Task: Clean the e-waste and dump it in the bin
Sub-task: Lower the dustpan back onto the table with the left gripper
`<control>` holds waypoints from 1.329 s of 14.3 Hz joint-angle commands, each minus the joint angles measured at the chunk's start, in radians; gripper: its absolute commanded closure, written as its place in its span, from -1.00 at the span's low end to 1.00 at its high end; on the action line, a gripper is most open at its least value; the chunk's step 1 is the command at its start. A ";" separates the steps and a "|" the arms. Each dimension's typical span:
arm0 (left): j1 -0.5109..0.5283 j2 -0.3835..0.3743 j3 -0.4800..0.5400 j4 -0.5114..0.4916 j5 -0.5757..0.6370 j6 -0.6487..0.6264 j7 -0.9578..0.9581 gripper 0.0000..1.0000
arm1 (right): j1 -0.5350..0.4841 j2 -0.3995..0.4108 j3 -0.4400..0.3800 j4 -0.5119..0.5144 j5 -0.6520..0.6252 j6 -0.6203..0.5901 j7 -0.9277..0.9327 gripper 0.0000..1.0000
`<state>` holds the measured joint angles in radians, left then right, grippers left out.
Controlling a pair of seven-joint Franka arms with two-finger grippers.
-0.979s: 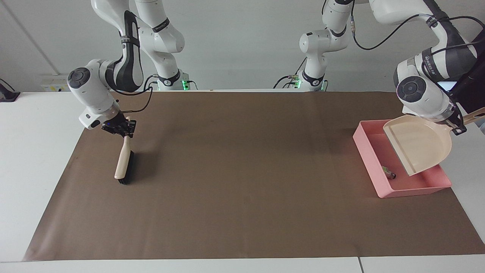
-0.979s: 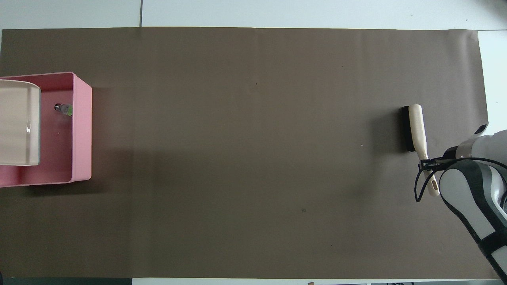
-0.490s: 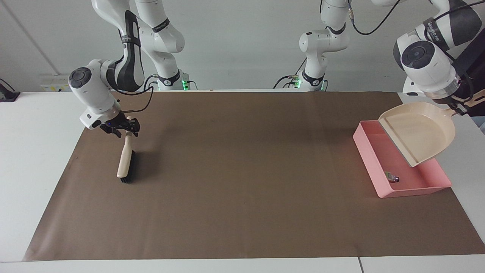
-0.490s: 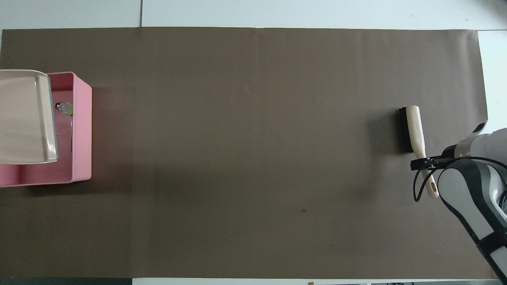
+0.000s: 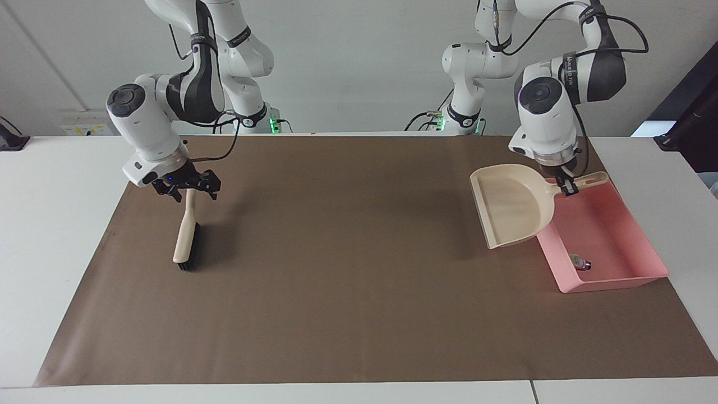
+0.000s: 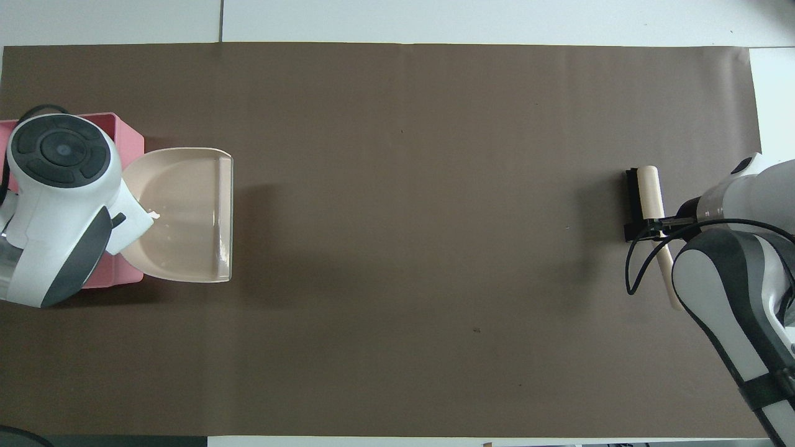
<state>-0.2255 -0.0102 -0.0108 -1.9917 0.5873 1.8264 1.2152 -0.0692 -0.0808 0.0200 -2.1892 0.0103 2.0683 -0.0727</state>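
A brown paper mat (image 5: 359,292) covers most of the white table (image 5: 50,235), and everything sits on it. At the left arm's end lies the bin (image 5: 617,247), a shallow pink tray with low straight walls; in the overhead view only a strip of its wall (image 6: 127,133) shows past the arm. The left gripper (image 5: 562,182) hangs over the bin's edge nearer the table's middle, its jaws closed on the handle of the beige dustpan (image 5: 513,205), which is held in the air, tilted, with its open lip turned toward the right arm's end; from above, the pan (image 6: 186,214) covers the mat just beside the bin. At the right arm's end a hand brush (image 5: 186,238) with a cream handle and black bristles rests on the mat, its bristle end farther from the robots. The right gripper (image 5: 188,188) hovers well above the handle's upper end with its jaws spread wide, not gripping; the overhead view shows it (image 6: 652,226) across the handle. The e-waste (image 5: 579,261), a small white-grey bit with green marks and a dark tip, lies inside the bin, in the corner farthest from the robots
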 commanded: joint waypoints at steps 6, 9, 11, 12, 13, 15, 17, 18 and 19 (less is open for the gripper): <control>-0.121 0.039 0.014 -0.148 -0.041 0.169 -0.138 1.00 | 0.088 -0.028 0.006 0.222 -0.009 -0.153 0.137 -1.00; -0.123 0.039 0.014 -0.168 -0.063 0.200 -0.154 1.00 | 0.069 -0.019 -0.005 0.418 -0.007 -0.328 0.174 -1.00; -0.132 0.042 0.015 -0.191 -0.063 0.235 -0.212 1.00 | 0.042 0.010 -0.006 0.555 0.005 -0.471 0.177 -1.00; -0.138 0.042 0.015 -0.202 -0.063 0.252 -0.218 1.00 | 0.022 0.024 -0.006 0.610 0.002 -0.531 0.177 -1.00; -0.138 0.042 0.015 -0.205 -0.063 0.261 -0.218 1.00 | 0.005 0.032 -0.008 0.652 -0.007 -0.578 0.177 -1.00; -0.140 0.045 0.015 -0.226 -0.063 0.303 -0.206 1.00 | -0.023 0.050 -0.008 0.709 -0.010 -0.652 0.180 -1.00; -0.138 0.059 0.017 -0.239 -0.063 0.324 -0.206 1.00 | -0.023 0.053 -0.006 0.706 -0.012 -0.655 0.182 -1.00; -0.138 0.061 0.017 -0.239 -0.063 0.324 -0.206 1.00 | -0.021 0.049 -0.006 0.697 -0.010 -0.657 0.177 -1.00; -0.138 0.064 0.017 -0.239 -0.061 0.326 -0.200 1.00 | -0.021 0.039 -0.006 0.681 -0.010 -0.657 0.182 -1.00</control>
<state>-0.3491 0.0574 -0.0108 -2.2160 0.5406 2.1265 1.0159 -0.0873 -0.0512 0.0042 -1.5195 0.0105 1.4332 0.0885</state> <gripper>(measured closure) 0.678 0.000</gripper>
